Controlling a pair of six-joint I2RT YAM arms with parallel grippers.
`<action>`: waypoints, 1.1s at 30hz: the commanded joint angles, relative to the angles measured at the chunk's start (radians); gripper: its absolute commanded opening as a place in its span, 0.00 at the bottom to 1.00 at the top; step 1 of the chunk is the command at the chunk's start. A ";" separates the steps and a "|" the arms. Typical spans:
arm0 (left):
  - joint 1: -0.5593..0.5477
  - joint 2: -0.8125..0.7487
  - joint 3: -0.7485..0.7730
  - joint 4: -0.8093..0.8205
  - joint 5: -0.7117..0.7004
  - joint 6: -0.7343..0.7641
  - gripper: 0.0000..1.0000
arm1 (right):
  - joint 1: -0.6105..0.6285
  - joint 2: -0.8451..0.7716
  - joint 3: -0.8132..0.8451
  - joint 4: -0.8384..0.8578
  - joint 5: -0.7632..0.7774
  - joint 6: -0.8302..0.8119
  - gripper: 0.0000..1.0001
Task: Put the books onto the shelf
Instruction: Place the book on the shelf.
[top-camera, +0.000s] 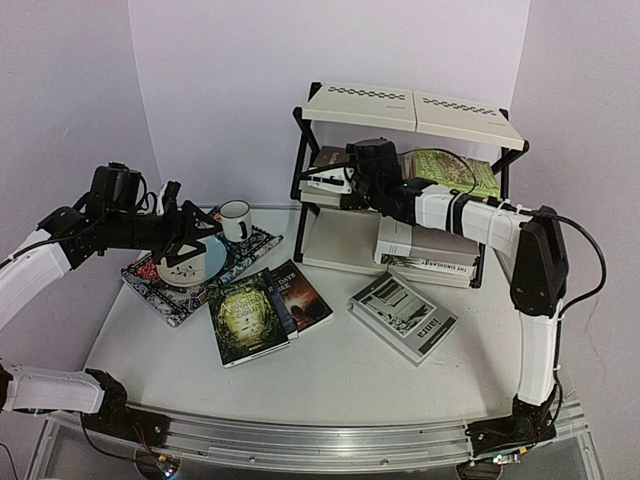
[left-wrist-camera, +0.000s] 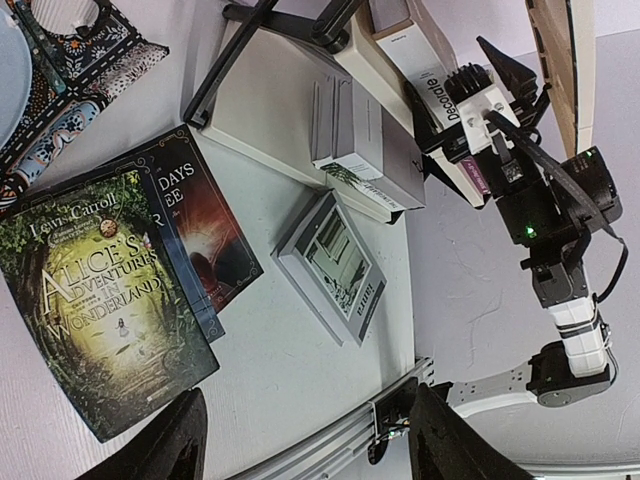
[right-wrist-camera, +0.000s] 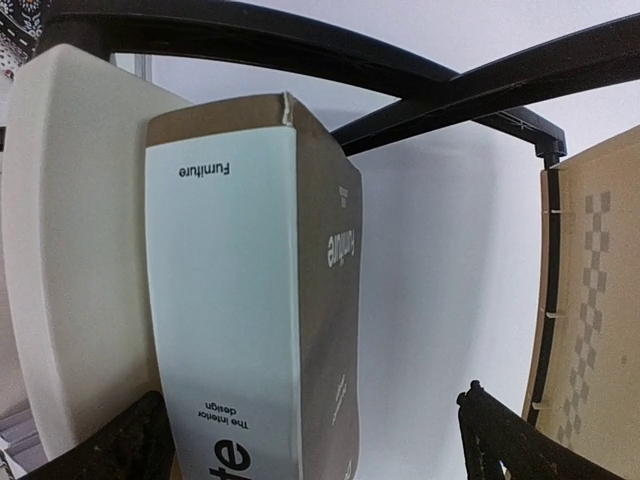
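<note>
The shelf (top-camera: 415, 105) stands at the far side of the table (top-camera: 330, 380) and has three tiers. On it I can count four books for sure. On the middle tier there are two: a brown "Decorate" book (right-wrist-camera: 230, 300) at the left end and a green book (top-camera: 458, 172) at the right end. Whether something more lies under the brown one, I cannot tell. On the bottom tier there are two more, stacked flat: a grey book (top-camera: 425, 240) on top of a palm-leaf book (top-camera: 430, 268).

Four books lie flat on the table in front of the shelf. The grey-white "ianra" book (top-camera: 403, 315) lies alone, to the right. The green "Alice" book (left-wrist-camera: 100, 300) partly covers a dark novel (top-camera: 303, 290) just beside it.

The right gripper (right-wrist-camera: 310, 400) reaches into the middle tier. Its two fingers are spread wide with the brown book between them. The right finger is clearly apart from the book; for the left finger I cannot tell if it touches.

The left gripper (left-wrist-camera: 305, 400) is also spread, with nothing between its fingers. It hangs over the left part of the table, above one bowl (top-camera: 180, 268). The bowl, one plate (top-camera: 212, 255) and one mug (top-camera: 236, 220) are on a patterned placemat (top-camera: 150, 285).
</note>
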 joint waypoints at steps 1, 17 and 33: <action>0.005 -0.010 0.008 0.010 0.018 0.005 0.70 | 0.013 -0.042 -0.014 -0.101 -0.013 0.061 0.98; 0.005 -0.022 -0.006 0.010 0.021 -0.004 0.70 | 0.066 -0.045 0.082 -0.326 -0.003 0.154 0.98; 0.005 -0.034 -0.017 0.011 -0.008 0.019 0.71 | 0.237 -0.247 -0.107 -0.334 0.008 0.314 0.98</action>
